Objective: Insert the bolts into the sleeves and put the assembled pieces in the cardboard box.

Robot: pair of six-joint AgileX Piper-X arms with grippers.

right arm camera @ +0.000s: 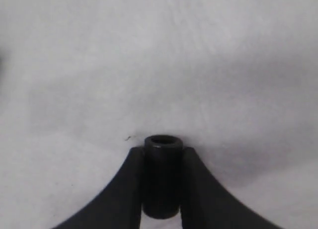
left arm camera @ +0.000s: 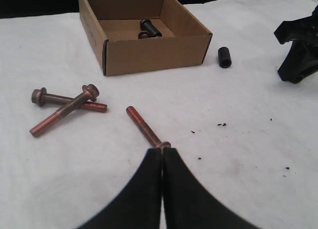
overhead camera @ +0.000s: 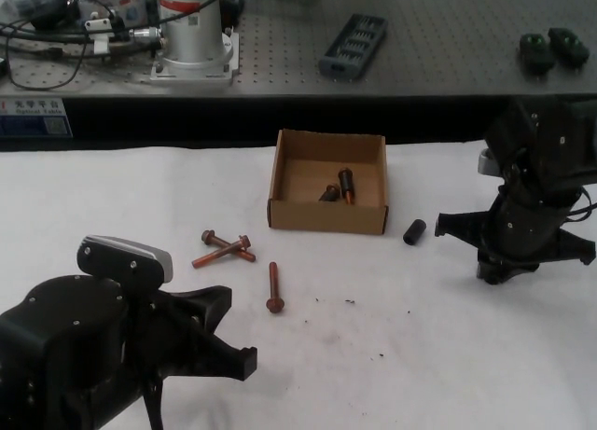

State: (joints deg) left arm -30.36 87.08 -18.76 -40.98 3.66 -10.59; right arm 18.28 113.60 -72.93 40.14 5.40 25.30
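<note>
- Currently my right tool (right arm camera: 162, 157) is clamped on a black sleeve (right arm camera: 162, 182), one finger on each side. The sleeve's open bore faces up, into the wrist camera's view.
- In the high view that arm stands at the right, well apart from the box (overhead camera: 326, 217), its tool pointing down close over the tabletop.
- My left tool (left arm camera: 162, 150) is closed, fingertips pressed together with nothing between them.
- A single bolt (left arm camera: 143, 125) lies just beyond those tips, head nearest them and shank pointing toward the box. I cannot tell whether the tips touch the head.
- Two crossed bolts (left arm camera: 67, 105) lie to the left of the single one, one resting over the other.
- A loose sleeve (left arm camera: 224, 56) lies on the tabletop just beside the box's right front corner.
- The box sits open-topped toward the far side of the tabletop. Inside it is an assembled piece (overhead camera: 346, 183), a bolt in a black sleeve, with a second dark piece (overhead camera: 329, 193) right beside it that I cannot make out well.
</note>
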